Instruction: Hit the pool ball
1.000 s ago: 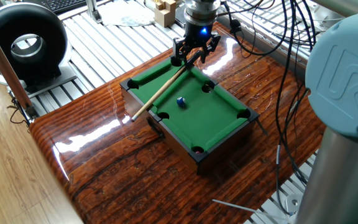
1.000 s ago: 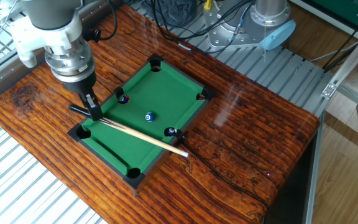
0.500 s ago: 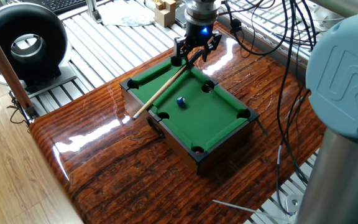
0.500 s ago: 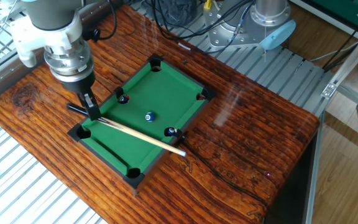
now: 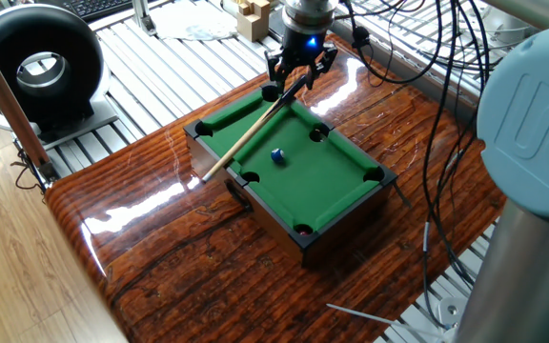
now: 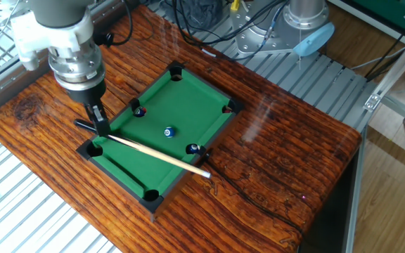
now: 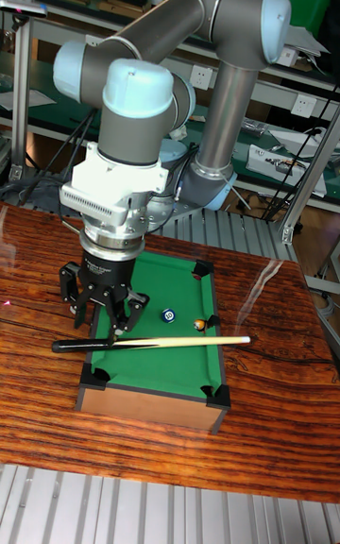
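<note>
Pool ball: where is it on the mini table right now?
The pool ball sits on the green felt near the middle of the mini pool table, apart from the cue stick held by the gripper at the table's far end.

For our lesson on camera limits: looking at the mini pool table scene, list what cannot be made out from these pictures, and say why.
- Small blue pool ball: its white spot's marking is too small to read in any view.
- Black three-finger gripper: the finger contact on the thin wooden cue stick is too small to see in either fixed view, and partly hidden by the fingers in the tall view.
- Green-felt mini pool table: the gripper hides its far left corner in the tall view.
</note>
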